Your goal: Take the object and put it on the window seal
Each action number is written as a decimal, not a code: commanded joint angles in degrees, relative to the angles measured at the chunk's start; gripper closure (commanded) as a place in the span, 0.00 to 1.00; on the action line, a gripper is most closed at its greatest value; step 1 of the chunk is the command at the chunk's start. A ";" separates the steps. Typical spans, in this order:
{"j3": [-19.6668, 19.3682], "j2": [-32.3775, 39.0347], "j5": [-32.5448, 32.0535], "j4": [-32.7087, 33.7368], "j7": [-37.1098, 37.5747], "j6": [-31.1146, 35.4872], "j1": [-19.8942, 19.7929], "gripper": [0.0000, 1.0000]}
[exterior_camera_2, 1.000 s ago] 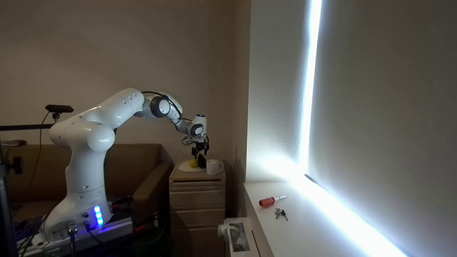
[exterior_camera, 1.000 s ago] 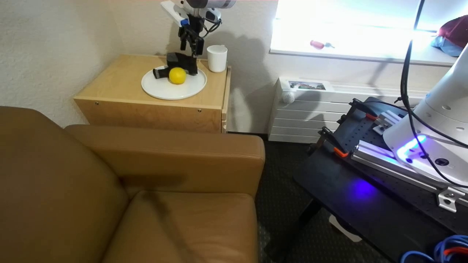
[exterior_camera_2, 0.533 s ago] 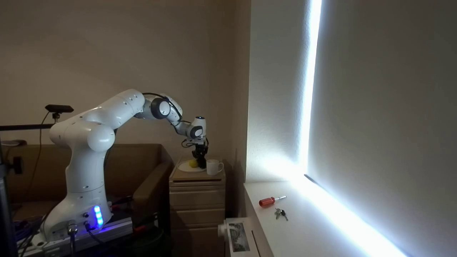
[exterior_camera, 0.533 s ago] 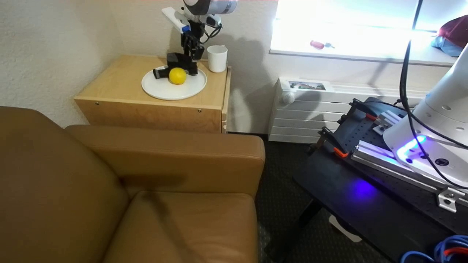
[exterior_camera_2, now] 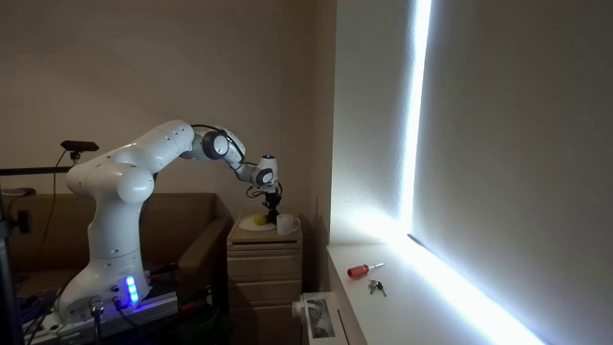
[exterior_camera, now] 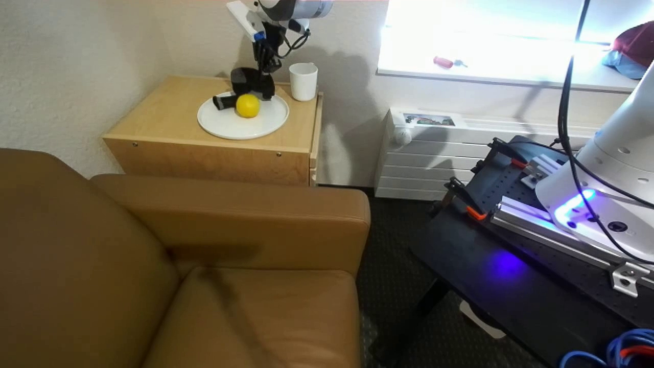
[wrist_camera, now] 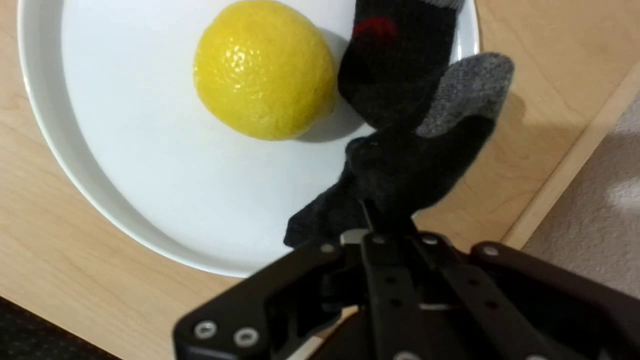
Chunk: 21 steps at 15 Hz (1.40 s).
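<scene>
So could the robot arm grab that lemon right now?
Probably not: its gripper looks closed on the black sock. Nothing covers the lemon though, so an emptied gripper likely could.

Here, on the side table [exterior_camera: 153,110], the plate [exterior_camera: 219,120] is resting, and right of it the mug [exterior_camera: 303,82] is standing. The lemon [wrist_camera: 262,70] is lying on this plate, beside the cloth object [wrist_camera: 410,165]. On the window sill [exterior_camera_2: 378,321], the keys [exterior_camera_2: 380,286] are lying near the screwdriver [exterior_camera_2: 359,271].

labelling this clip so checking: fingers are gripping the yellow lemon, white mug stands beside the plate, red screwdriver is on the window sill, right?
One slip: the wrist view shows the fingers gripping the black sock, not the yellow lemon, which lies on the plate. The rest is right.
</scene>
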 commanded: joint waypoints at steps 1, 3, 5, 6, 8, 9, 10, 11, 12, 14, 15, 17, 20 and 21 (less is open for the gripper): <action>2.13 -3.44 0.53 -2.26 -1.06 1.20 -0.72 0.99; 3.88 -7.02 1.54 -4.04 -2.06 2.81 -1.11 0.99; 5.76 -11.70 2.69 -6.36 -3.27 5.78 -1.44 0.99; 6.10 -13.81 2.93 -7.38 -3.52 7.40 -1.38 0.99; 5.23 -19.45 2.09 -11.40 -3.53 9.74 -0.65 0.99; 2.60 -22.89 -0.46 -14.18 -2.70 8.89 0.68 0.99; -0.16 -25.63 -3.37 -15.94 -1.04 6.99 2.06 0.98; -2.93 -28.40 -6.90 -18.11 0.52 5.85 3.47 0.99; -5.08 -31.17 -10.14 -20.49 2.06 4.89 4.54 0.97; -9.36 -36.77 -18.49 -25.67 5.91 3.13 6.75 0.99; -11.26 -39.55 -23.37 -28.37 8.49 2.09 7.74 0.99; -14.33 -45.20 -34.10 -33.76 14.64 -0.33 9.14 0.99; -19.90 -53.32 -47.37 -40.68 25.14 -7.22 12.30 0.99; -14.40 -56.71 -51.04 -42.62 28.82 -11.17 6.89 0.99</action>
